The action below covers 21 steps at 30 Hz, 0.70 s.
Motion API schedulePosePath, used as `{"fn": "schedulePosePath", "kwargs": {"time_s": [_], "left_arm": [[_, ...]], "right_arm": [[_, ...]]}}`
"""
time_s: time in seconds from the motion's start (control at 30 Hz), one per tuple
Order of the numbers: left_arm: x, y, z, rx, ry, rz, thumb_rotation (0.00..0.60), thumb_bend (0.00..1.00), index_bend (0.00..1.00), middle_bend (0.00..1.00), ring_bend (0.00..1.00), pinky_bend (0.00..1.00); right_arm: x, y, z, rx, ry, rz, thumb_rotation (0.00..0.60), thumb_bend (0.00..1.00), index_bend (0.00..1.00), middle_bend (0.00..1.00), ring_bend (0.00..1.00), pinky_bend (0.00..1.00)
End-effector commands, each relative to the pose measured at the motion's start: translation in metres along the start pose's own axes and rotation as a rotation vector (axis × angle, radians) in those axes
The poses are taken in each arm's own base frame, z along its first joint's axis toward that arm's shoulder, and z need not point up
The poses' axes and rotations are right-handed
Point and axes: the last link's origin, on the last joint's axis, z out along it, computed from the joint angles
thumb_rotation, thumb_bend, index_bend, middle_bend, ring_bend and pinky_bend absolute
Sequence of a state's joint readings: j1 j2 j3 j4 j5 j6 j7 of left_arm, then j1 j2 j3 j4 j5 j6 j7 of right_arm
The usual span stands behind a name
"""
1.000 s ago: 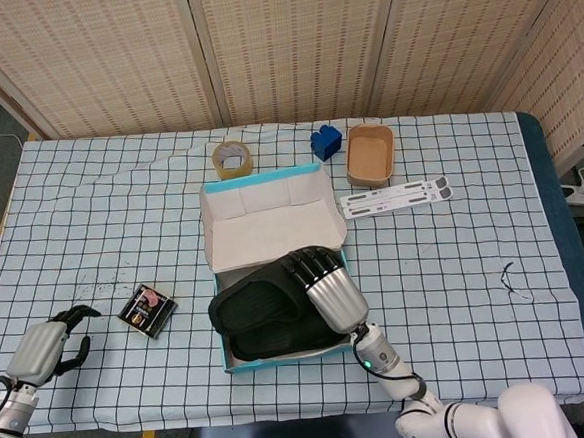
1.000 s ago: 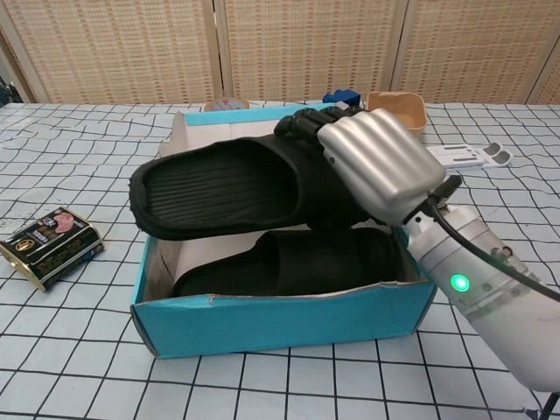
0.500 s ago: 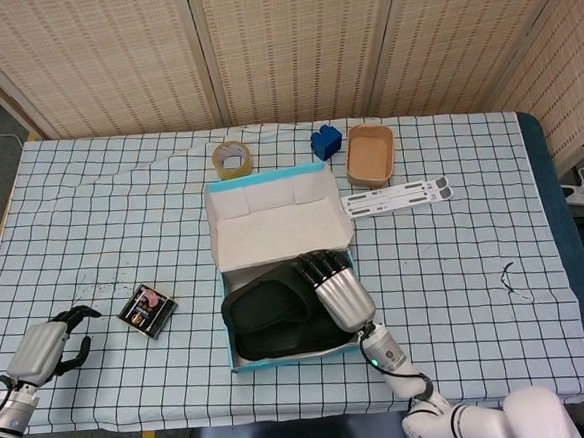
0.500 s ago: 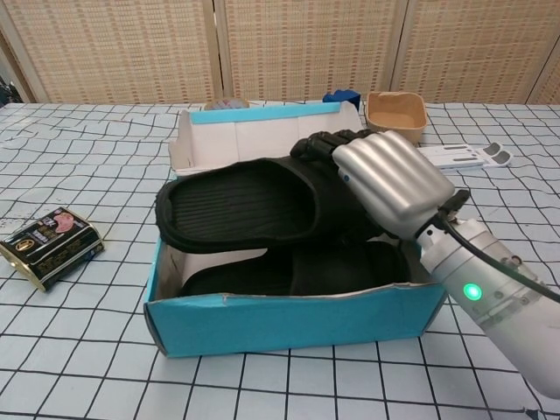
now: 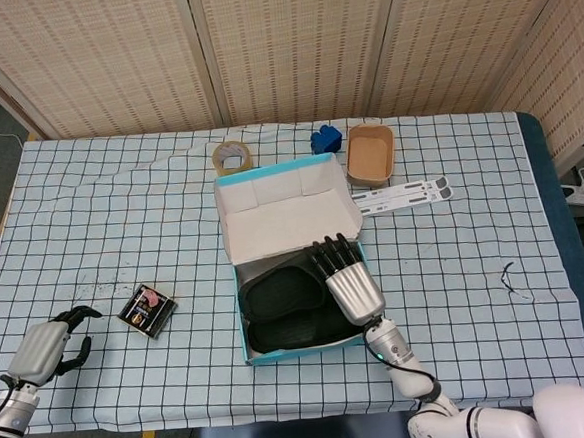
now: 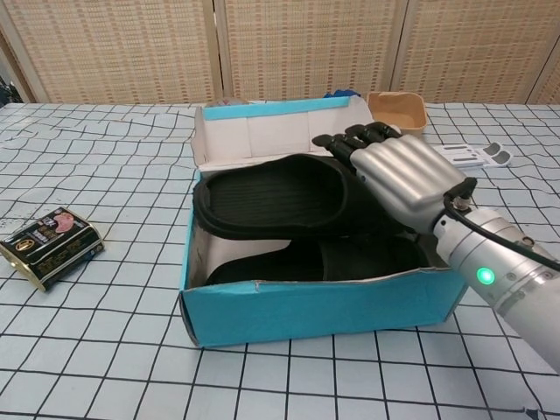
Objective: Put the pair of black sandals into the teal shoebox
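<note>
The teal shoebox [image 5: 249,354] [image 6: 315,308] sits open at the front middle of the table, its white lid [image 5: 287,214] standing up behind it. One black sandal [image 6: 306,261] lies on the box floor. The other black sandal [image 5: 282,292] [image 6: 271,194] lies tilted on top of it, its toe end raised above the box's left wall. My right hand [image 5: 348,280] [image 6: 398,175] is letting go of this upper sandal at its strap end, with the fingers [image 6: 350,144] nearly straight over it. My left hand [image 5: 45,348] hovers at the table's front left corner, fingers curled in on nothing.
A small dark tin [image 5: 147,309] [image 6: 48,247] lies left of the box. Behind the lid are a tape roll [image 5: 231,158], a blue object [image 5: 324,137] and a tan oval container [image 5: 370,155] [image 6: 395,109]. White strips [image 5: 405,193] lie right of the lid.
My right hand has moved right and lowered the upper sandal deeper into the shoebox. The box itself has slid right with it. The left hand has not moved.
</note>
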<state>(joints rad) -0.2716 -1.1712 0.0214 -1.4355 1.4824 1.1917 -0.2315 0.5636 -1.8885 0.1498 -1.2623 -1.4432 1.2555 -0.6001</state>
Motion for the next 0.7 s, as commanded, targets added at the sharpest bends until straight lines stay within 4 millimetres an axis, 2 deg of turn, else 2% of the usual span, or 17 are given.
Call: {"fn": "schedulePosePath", "kwargs": {"time_s": [0.03, 0.3, 0.53, 0.7], "left_arm": [[0.0, 0.0, 0.0, 0.002, -0.001, 0.001, 0.6, 0.57, 0.29, 0.23, 0.28, 0.45], [-0.001, -0.001, 0.0, 0.006, -0.006, 0.001, 0.6, 0.57, 0.29, 0.23, 0.28, 0.46], [0.0, -0.001, 0.001, 0.009, -0.005, -0.003, 0.6, 0.57, 0.29, 0.23, 0.28, 0.45], [0.0, -0.001, 0.001, 0.008, -0.005, -0.001, 0.6, 0.57, 0.29, 0.23, 0.28, 0.45]], "right_arm": [[0.004, 0.001, 0.0, 0.003, 0.011, 0.008, 0.6, 0.0, 0.0, 0.04, 0.0, 0.0], [0.018, 0.0, -0.002, 0.015, 0.01, 0.094, 0.6, 0.0, 0.0, 0.0, 0.0, 0.0], [0.044, -0.008, -0.014, 0.071, -0.072, 0.281, 0.6, 0.0, 0.0, 0.0, 0.0, 0.0], [0.061, -0.012, -0.02, 0.103, -0.092, 0.334, 0.6, 0.0, 0.0, 0.0, 0.0, 0.0]]}}
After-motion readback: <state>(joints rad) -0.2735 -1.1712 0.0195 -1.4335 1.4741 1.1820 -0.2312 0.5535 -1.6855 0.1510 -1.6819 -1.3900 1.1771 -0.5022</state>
